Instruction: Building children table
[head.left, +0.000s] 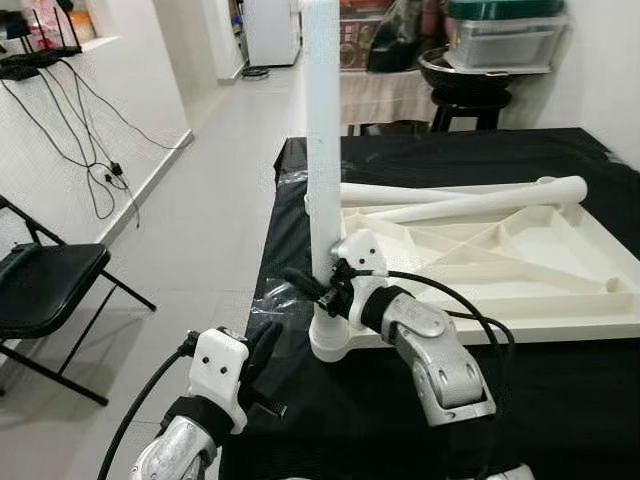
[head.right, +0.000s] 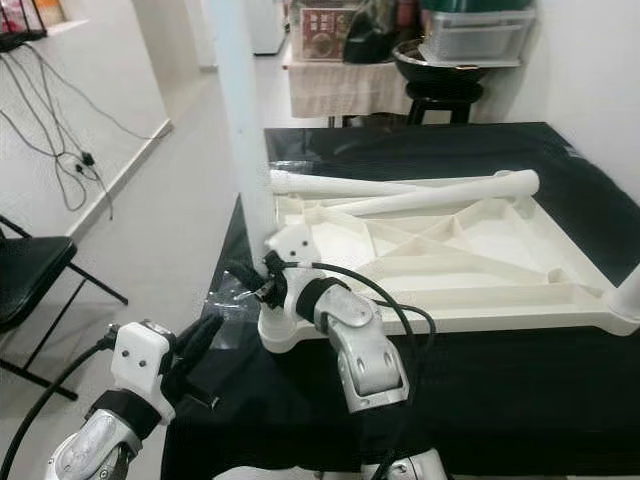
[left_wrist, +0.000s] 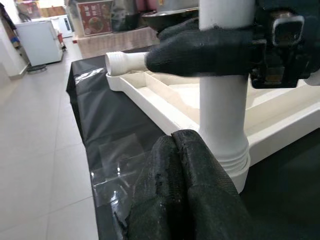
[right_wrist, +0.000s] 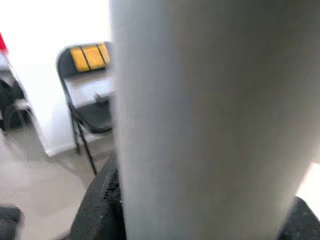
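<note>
The white children's table top (head.left: 560, 310) lies upside down on a black-covered table (head.left: 560, 400). A white leg (head.left: 322, 150) stands upright in the socket at its near left corner. My right gripper (head.left: 318, 285) is shut on this leg just above the socket; up close the leg (right_wrist: 210, 115) is a pale blur. Two loose white legs (head.left: 480, 200) lie across the far side of the top. My left gripper (head.left: 262, 355) hovers at the table's near left edge, shut and holding nothing, its fingers (left_wrist: 185, 175) a little short of the leg's base (left_wrist: 222, 150).
A black folding chair (head.left: 50, 290) stands on the tiled floor to the left, below cables on the wall. A crumpled clear film (head.left: 275, 300) lies on the black cloth by the corner. Behind the table are a stool and a shelf with bins (head.left: 500, 40).
</note>
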